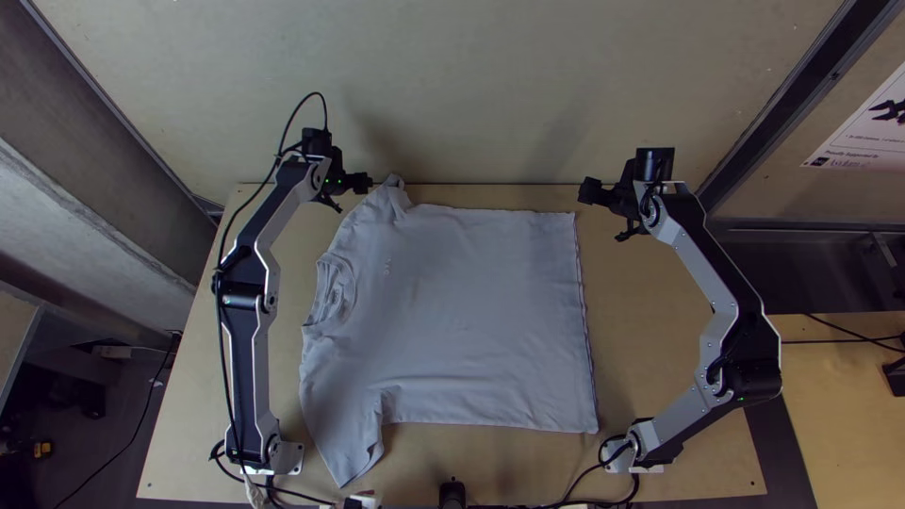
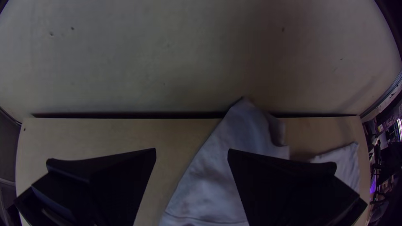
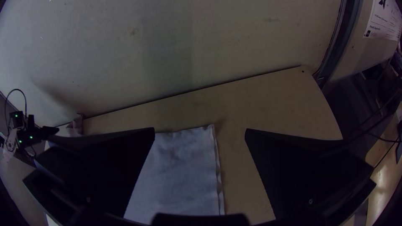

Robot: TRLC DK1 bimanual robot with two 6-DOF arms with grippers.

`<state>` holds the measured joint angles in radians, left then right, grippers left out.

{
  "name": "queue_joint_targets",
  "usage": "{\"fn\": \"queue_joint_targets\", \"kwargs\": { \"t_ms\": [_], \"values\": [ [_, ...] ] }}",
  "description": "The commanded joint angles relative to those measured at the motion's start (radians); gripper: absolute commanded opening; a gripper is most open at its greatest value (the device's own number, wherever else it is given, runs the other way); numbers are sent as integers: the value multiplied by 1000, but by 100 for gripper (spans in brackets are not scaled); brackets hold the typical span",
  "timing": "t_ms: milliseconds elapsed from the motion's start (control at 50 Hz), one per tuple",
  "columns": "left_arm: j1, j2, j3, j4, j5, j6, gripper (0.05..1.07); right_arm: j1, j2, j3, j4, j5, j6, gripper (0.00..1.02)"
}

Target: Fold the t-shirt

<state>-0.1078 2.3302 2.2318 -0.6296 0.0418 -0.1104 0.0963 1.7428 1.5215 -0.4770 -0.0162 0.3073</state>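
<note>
The grey t-shirt [image 1: 471, 311] lies spread on the table, collar toward the left arm and hem toward the right arm. Its near sleeve [image 1: 356, 443] angles toward the table's near edge; the far sleeve rises rumpled at the back edge. Beside that far sleeve, my left gripper [image 1: 347, 195] stands open. In the left wrist view the left gripper [image 2: 192, 151] has parted fingers, with the sleeve [image 2: 247, 125] beyond them. My right gripper [image 1: 603, 213], also open, is by the shirt's far hem corner. The right wrist view shows the right gripper [image 3: 200, 130] holding nothing, the shirt [image 3: 180, 175] beyond it.
A pale upright wall [image 1: 471, 94] runs behind the table's back edge. Bare wood [image 1: 660, 330] lies between the hem and the right arm. A cable loops above the left arm, and a small black object [image 1: 452, 492] sits at the near edge.
</note>
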Motion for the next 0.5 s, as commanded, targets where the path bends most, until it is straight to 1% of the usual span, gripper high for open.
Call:
{"fn": "queue_joint_targets", "kwargs": {
  "t_ms": [0, 380, 400, 440, 480],
  "values": [
    [-13, 49, 38, 24, 3, 23, 86, -4, 44, 26, -6, -5, 26, 99],
    [-21, 155, 57, 73, -8, 54, 86, -4, 90, 26, -5, -5, 27, 99],
    [-23, 161, 57, 71, -8, 57, 83, -4, 90, 28, -3, -5, 27, 99],
    [-24, 167, 57, 73, -8, 66, 71, -4, 92, 29, 0, -5, 27, 99],
    [-27, 173, 57, 71, -6, 78, 52, -4, 95, 32, 2, -7, 27, 99]
  ]
}}
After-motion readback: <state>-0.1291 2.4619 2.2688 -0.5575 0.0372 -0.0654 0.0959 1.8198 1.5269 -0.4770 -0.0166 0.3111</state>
